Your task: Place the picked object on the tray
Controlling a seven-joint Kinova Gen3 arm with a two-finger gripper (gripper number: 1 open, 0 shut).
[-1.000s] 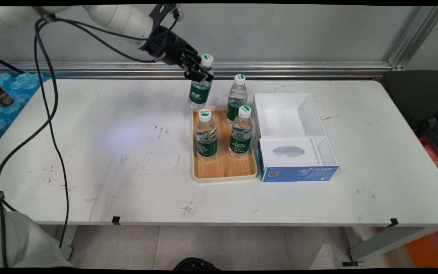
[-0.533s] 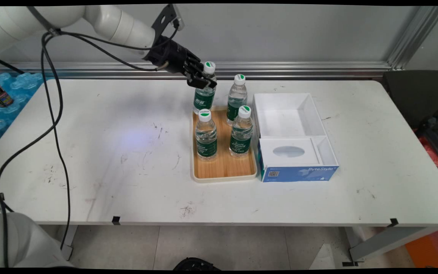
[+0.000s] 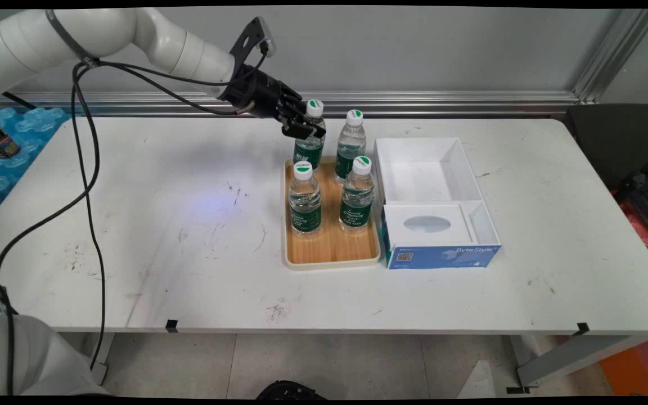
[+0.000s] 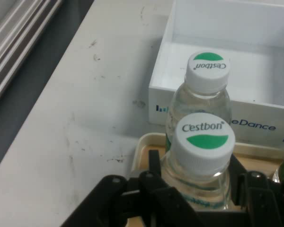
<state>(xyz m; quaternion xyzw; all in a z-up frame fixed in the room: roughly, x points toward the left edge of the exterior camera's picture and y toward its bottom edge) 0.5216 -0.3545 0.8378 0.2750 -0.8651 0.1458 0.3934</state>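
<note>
While three water bottles stand in the wooden tray, the gripper fingers clasp a fourth bottle over its far left corner.

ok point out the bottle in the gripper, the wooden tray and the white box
held bottle (image 3: pixel 314 108), main view, on its white and green cap
wooden tray (image 3: pixel 332 244), main view, on the bare wood near its front
white box (image 3: pixel 422 183), main view, on the floor of its large compartment

white table, wooden tray, white box
</note>
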